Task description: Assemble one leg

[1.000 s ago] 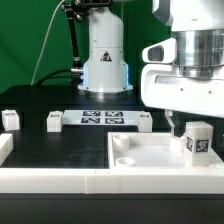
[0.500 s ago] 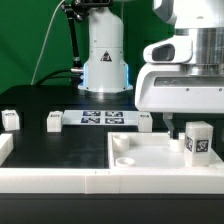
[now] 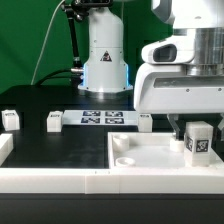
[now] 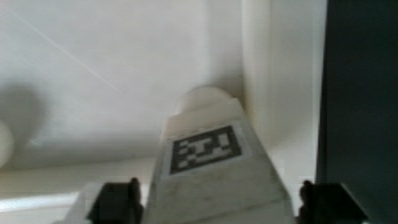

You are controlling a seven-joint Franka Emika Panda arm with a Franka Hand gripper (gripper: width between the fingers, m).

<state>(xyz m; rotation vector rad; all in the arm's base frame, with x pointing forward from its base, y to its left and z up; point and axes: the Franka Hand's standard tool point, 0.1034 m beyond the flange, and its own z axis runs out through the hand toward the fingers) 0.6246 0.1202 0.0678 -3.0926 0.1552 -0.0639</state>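
Observation:
A leg [image 3: 198, 140], a small white peg with a black-and-white tag, stands upright on the large white square plate [image 3: 140, 150] near its corner on the exterior view's right. My gripper [image 3: 190, 128] hangs right over it. In the wrist view the leg [image 4: 217, 150] fills the space between my two dark fingers [image 4: 118, 200], with a thin gap on each side. The jaws are open and straddle the leg without gripping it. Three more legs [image 3: 10, 119] [image 3: 54, 121] [image 3: 145, 121] stand on the black table behind.
The marker board [image 3: 100, 118] lies flat at the back centre. The robot's base [image 3: 105, 60] stands behind it. A white raised rim [image 3: 50, 180] runs along the front, with a white corner piece [image 3: 4, 148] at the exterior view's left.
My gripper has come down and shifted slightly toward the leg on the plate, so its fingers now flank the leg. The leg and the other parts have not moved.

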